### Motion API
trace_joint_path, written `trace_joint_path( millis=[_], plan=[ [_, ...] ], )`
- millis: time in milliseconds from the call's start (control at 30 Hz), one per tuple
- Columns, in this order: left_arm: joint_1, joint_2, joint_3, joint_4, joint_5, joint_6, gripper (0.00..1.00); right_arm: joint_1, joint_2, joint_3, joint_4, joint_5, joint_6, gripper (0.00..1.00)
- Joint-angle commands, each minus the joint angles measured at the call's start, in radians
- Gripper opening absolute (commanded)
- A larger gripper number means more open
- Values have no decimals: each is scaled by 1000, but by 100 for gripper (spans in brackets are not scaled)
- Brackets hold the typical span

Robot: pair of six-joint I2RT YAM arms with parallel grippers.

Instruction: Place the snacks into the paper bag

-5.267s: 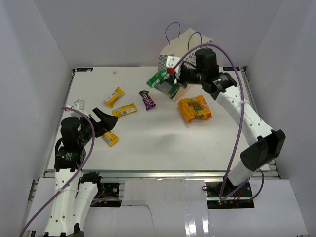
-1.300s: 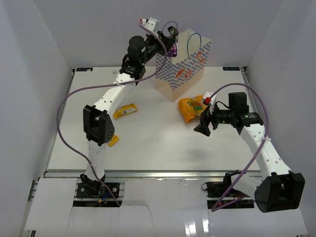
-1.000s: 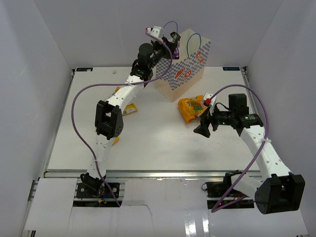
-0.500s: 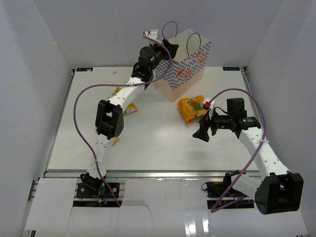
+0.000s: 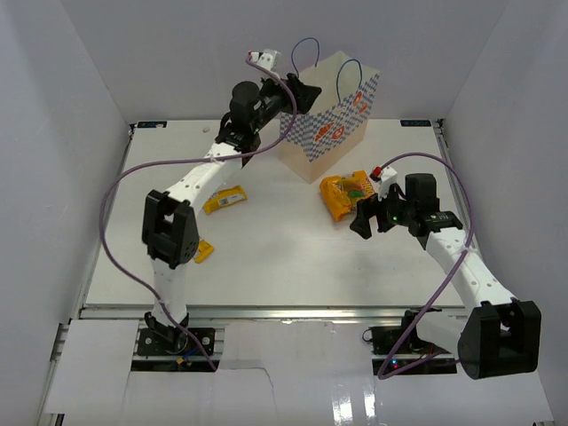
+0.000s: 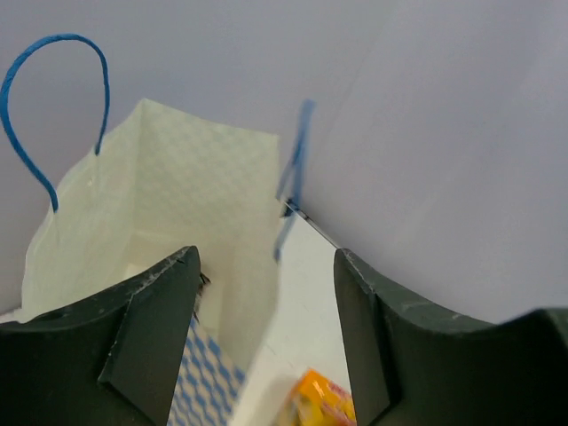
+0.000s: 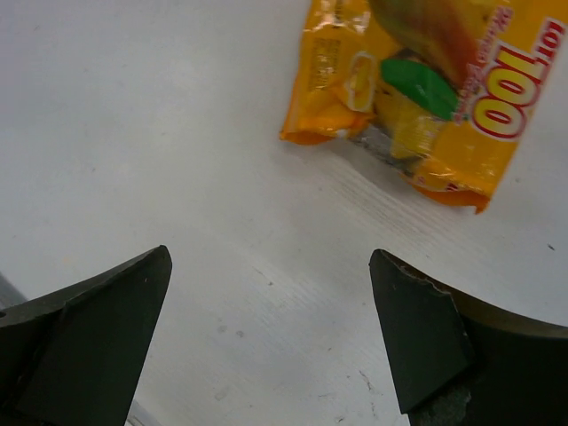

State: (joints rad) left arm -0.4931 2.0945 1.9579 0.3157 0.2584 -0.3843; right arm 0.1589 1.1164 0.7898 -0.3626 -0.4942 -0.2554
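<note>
The paper bag (image 5: 335, 124) stands upright at the back of the table, its pale inside (image 6: 177, 195) and a blue loop handle (image 6: 53, 106) showing in the left wrist view. My left gripper (image 5: 307, 92) hangs open and empty above the bag's left rim (image 6: 266, 342). An orange chip bag (image 5: 348, 193) lies flat in front of the paper bag. My right gripper (image 5: 359, 224) is open just beside its near right edge, low over the table; in the right wrist view the chip bag (image 7: 426, 89) lies ahead of the gripper (image 7: 266, 333). One yellow bar (image 5: 224, 200) lies centre-left, another (image 5: 202, 251) nearer.
White walls close in the table on three sides. The left arm's purple cable (image 5: 133, 177) loops over the left half of the table. The paper bag's handles (image 5: 306, 53) stick up behind the left gripper.
My left gripper held a dark purple bar over the bag and has opened; the bar is gone from it. The left arm drew back leftward. My right gripper shifted closer to the orange chip bag.
</note>
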Motion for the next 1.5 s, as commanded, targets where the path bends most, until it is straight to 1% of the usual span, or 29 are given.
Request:
trace_joint_path(
  millis=[0,33,67,100,133,167,200,233,267,300,333,367,400,433,533,600,667,700,800,900,933,1033,1167,1200,1300,1333,1400,1433,1467],
  plan=[
    [4,-383,-324,34,133,77,73,1,42,43,163,270,220,98],
    [5,-449,-414,31,139,82,76,-1,52,58,177,296,282,98],
    [7,-517,-504,29,137,88,77,-1,81,71,189,312,298,97],
    [13,-648,-592,25,131,87,78,-1,100,84,206,306,303,95],
    [17,-713,-760,10,101,81,79,-1,135,110,217,290,304,95],
    [22,-776,-839,-1,81,71,94,-1,154,124,223,258,304,93],
    [28,-900,-911,-18,55,55,98,-1,173,138,231,241,303,91],
    [33,-960,-1038,-64,26,45,98,-1,195,155,237,221,295,90],
    [34,-1019,-1095,-91,-29,36,98,-1,244,192,234,207,282,90],
    [39,-1129,-1143,-124,-54,22,98,-1,275,213,229,209,277,90],
    [42,-1181,-1184,-197,-77,6,98,-2,304,235,222,218,271,90],
    [42,-1229,-1246,-234,-125,-5,98,-2,360,270,218,248,260,90],
    [42,-1272,-1270,-274,-143,-16,98,-4,388,285,218,262,260,90],
    [44,-1353,-1292,-352,-160,-42,98,-9,413,298,218,276,227,90],
    [44,-1480,-1363,-456,-211,-121,98,-12,514,338,218,286,133,90],
    [44,-1531,-1406,-492,-238,-154,98,-13,546,353,212,269,47,90],
    [44,-1594,-1430,-527,-245,-206,98,-15,591,368,194,266,19,90],
    [44,-1611,-1451,-533,-283,-218,98,-15,603,373,180,264,2,90],
    [44,-1645,-1473,-543,-295,-246,98,-25,635,365,179,223,-34,90],
    [44,-1634,-1470,-549,-300,-251,98,-62,661,348,172,110,-71,90],
    [44,-1627,-1464,-549,-298,-249,98,-74,675,339,171,18,-77,92],
    [44,-1585,-1441,-560,-289,-234,98,-114,712,339,172,-67,-71,99],
    [44,-1558,-1432,-560,-283,-228,98,-130,746,345,160,-47,-99,83],
    [42,-1556,-1435,-555,-281,-229,98,-128,755,348,154,-38,-111,77],
    [42,-1561,-1452,-541,-278,-234,98,-130,764,348,142,-9,-139,68],
    [44,-1565,-1455,-537,-278,-238,98,-130,763,347,142,-1,-145,62],
    [44,-1568,-1467,-524,-278,-242,98,-128,758,338,142,0,-159,56],
    [44,-1568,-1470,-521,-278,-242,98,-130,757,336,140,-9,-163,47],
    [44,-1568,-1473,-517,-278,-240,98,-131,754,336,137,-15,-166,43]
  ],
)
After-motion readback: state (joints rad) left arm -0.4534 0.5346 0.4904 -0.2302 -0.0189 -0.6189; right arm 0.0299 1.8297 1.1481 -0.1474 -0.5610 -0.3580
